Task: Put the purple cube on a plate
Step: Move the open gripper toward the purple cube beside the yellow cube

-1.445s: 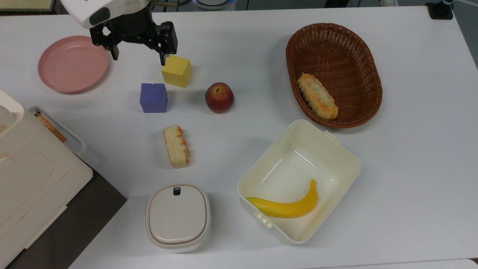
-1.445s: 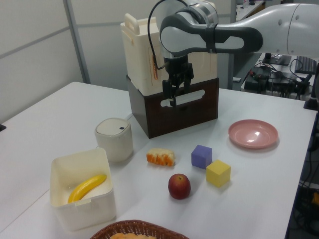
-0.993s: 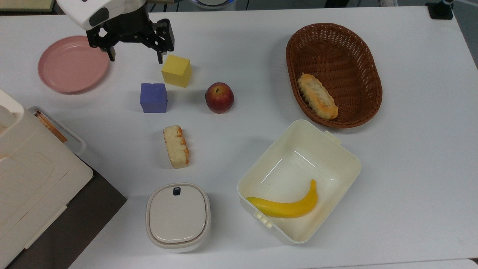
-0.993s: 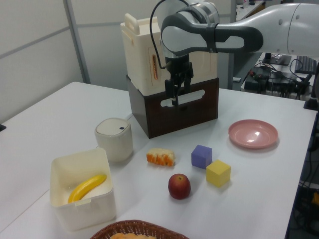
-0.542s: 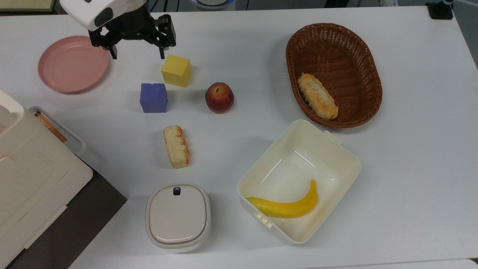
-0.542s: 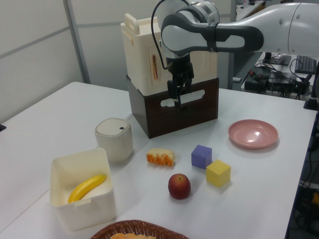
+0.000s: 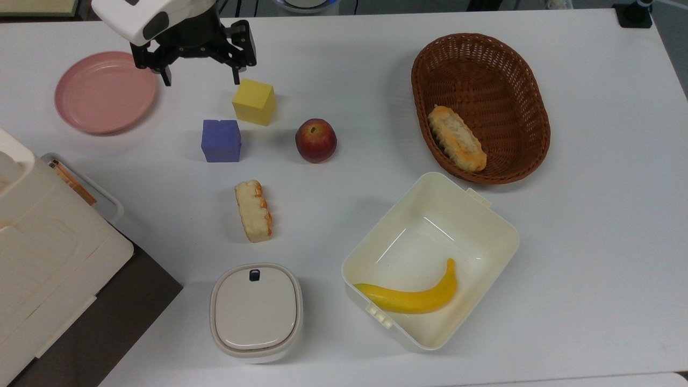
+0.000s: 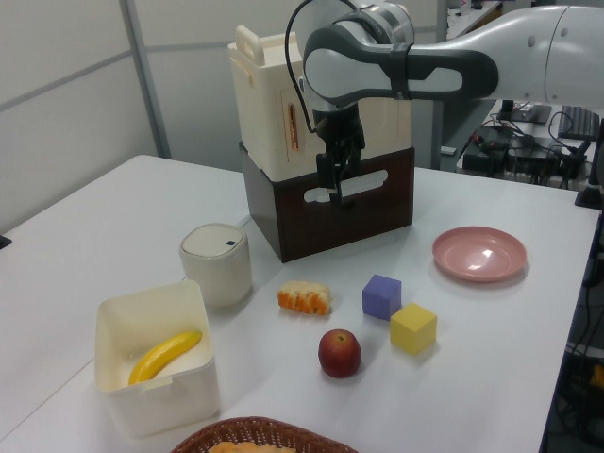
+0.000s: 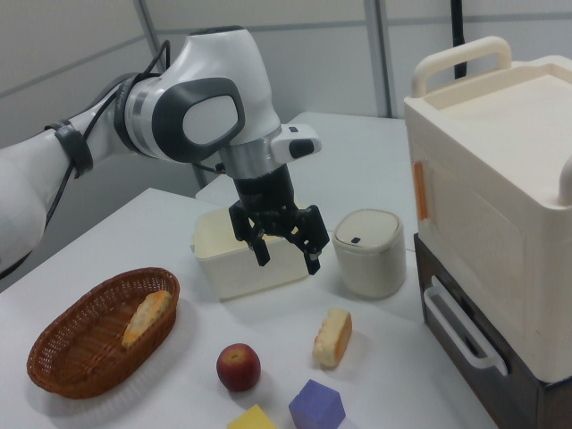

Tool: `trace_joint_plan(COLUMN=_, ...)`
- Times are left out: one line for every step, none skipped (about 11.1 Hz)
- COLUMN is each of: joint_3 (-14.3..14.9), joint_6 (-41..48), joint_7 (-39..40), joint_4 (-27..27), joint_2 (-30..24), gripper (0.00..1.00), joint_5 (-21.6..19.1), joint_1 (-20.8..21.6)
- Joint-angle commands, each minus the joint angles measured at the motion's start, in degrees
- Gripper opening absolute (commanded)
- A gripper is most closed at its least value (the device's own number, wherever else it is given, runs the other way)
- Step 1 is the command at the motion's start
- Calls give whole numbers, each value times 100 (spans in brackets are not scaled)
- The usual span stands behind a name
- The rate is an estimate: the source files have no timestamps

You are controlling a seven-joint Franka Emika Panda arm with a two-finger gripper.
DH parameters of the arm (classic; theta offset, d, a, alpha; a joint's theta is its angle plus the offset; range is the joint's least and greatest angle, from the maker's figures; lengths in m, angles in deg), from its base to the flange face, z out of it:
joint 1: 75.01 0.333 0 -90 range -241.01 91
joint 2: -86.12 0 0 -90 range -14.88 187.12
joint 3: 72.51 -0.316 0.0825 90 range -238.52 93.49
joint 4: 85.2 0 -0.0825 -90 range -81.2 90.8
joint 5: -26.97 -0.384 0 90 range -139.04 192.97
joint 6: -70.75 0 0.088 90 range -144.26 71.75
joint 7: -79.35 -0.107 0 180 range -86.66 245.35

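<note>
— Gripper (image 7: 200,81) first: where does it hang?

— Above the white table (image 7: 591,242), fingers spread wide and holding nothing. In the top view it sits between the plate (image 7: 105,91) and the yellow cube (image 7: 254,101), one fingertip close by that cube's upper-left corner (whether it is truly clear of it is hard to judge from overhead).

— And the purple cube (image 7: 221,140)?

— Resting on the table, just below and to the top view's left of the yellow cube, apart from the plate. An apple (image 7: 316,140) lies to the top view's right of it, a bread piece (image 7: 253,210) below.

— From the right view?

— The gripper (image 9: 287,256) floats well above the purple cube (image 9: 316,406), in front of the cream container (image 9: 234,266).
</note>
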Motion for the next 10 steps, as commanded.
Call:
trace_joint_plan(joint_3=740, joint_6=101, joint_7=209, joint_4=206, joint_2=-190, gripper=100, joint_5=-106, joint_1=685)
trace_joint_plan(joint_3=732, joint_6=101, joint_7=209, joint_4=207, joint_2=-182, gripper=100, joint_5=-106, joint_1=686)
trace_joint_plan(joint_3=714, joint_6=92, joint_7=209, joint_4=207, joint_2=-164, gripper=100, joint_5=-88, joint_1=686)
trace_joint_plan(joint_3=697, joint_6=92, joint_7=192, joint_4=215, joint_2=-155, gripper=100, joint_5=-106, joint_1=677)
trace_joint_plan(joint_3=688, joint_6=92, joint_7=191, joint_4=215, joint_2=-155, gripper=100, joint_5=-115, joint_1=660)
trace_joint_plan(joint_3=688, joint_6=75, joint_7=200, joint_4=215, joint_2=-138, gripper=100, joint_5=-158, joint_1=642)
trace_joint_plan(joint_3=688, joint_6=49, joint_7=183, joint_4=233, joint_2=-120, gripper=100, joint_5=-246, joint_1=642)
trace_joint_plan(joint_3=697, joint_6=22, joint_7=183, joint_4=329, joint_2=-111, gripper=100, joint_5=-342, joint_1=642)
trace_joint_plan(joint_3=688, joint_6=5, joint_7=226, joint_4=330, joint_2=-24, gripper=100, joint_5=-439, joint_1=642)
trace_joint_plan(joint_3=688, joint_6=-65, joint_7=218, joint_4=330, joint_2=81, gripper=100, joint_5=-518, joint_1=642)
